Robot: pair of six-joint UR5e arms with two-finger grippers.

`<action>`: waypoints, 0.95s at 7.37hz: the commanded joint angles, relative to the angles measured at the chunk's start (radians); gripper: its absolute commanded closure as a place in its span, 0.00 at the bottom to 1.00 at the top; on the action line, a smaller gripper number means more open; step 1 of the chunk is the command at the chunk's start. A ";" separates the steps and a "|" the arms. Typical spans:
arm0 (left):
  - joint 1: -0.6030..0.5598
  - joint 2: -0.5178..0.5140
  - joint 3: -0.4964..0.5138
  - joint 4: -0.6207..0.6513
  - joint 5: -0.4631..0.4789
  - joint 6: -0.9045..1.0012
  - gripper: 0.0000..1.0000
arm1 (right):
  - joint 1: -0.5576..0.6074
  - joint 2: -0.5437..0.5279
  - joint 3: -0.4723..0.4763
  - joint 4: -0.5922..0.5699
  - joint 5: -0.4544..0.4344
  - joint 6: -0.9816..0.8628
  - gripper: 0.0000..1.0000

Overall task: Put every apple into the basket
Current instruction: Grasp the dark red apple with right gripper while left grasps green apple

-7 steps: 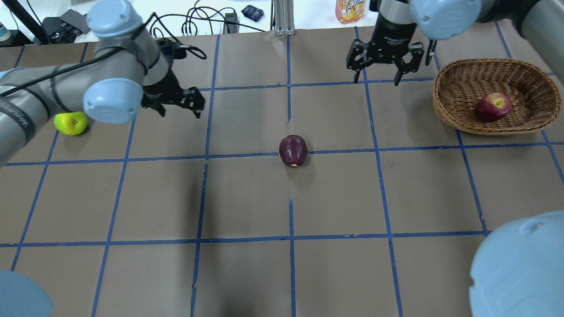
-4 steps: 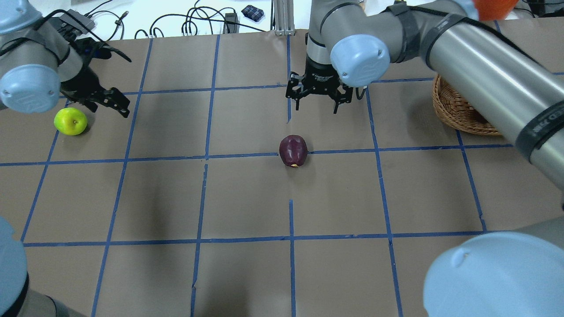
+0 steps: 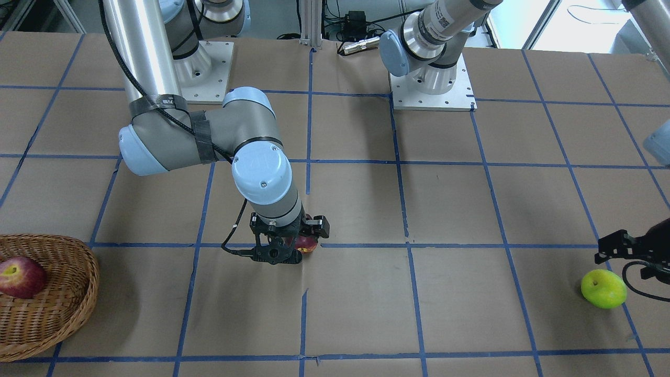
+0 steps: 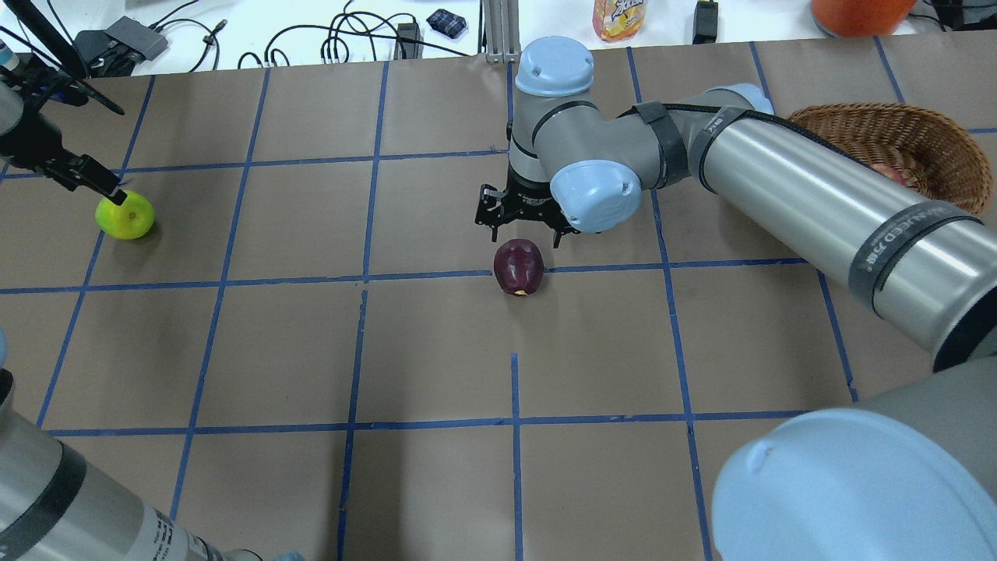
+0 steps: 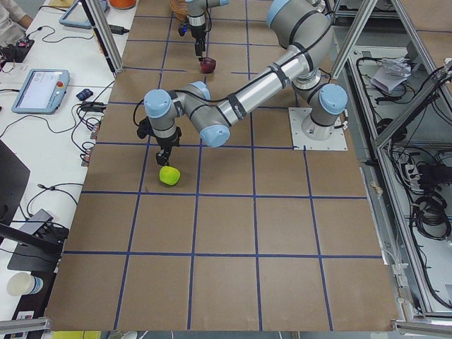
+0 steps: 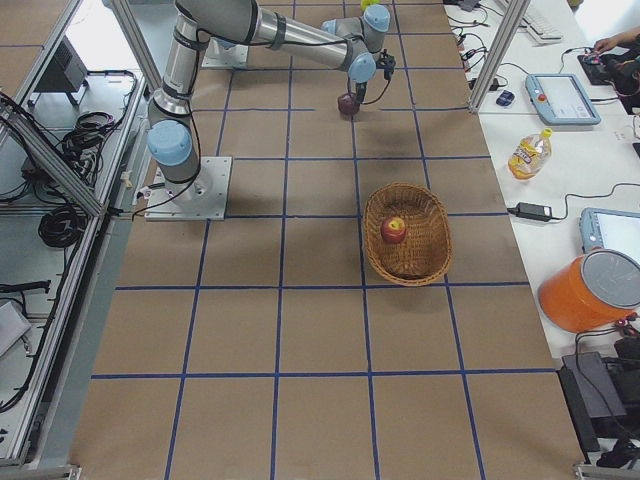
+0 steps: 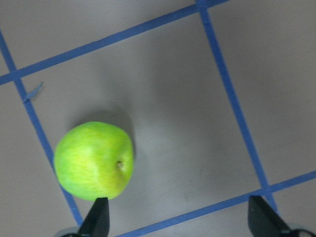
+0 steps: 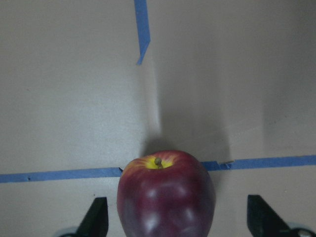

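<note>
Two apples are left on the table; one is in the basket.
The right gripper is lowered at the dark maroon apple at mid-table, its jaws spread wide and the apple not gripped. The left gripper is held over the yellow-green apple at the far left, jaws likewise spread. The red apple is seen inside the basket at the far right.

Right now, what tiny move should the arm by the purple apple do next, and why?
Probably lower the right gripper a little: its jaws are open, the dark apple sits centred between its fingers in the wrist view, and nothing is gripped yet.
</note>
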 commanded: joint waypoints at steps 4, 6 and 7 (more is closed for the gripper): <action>0.044 -0.169 0.133 -0.078 -0.095 0.037 0.00 | 0.006 0.020 0.040 -0.009 0.033 0.003 0.00; 0.044 -0.200 0.139 -0.077 -0.099 0.034 0.00 | 0.007 0.029 0.039 -0.016 0.039 0.005 0.02; 0.043 -0.212 0.139 -0.077 -0.101 0.031 0.00 | 0.007 0.029 0.039 -0.032 0.040 0.006 0.61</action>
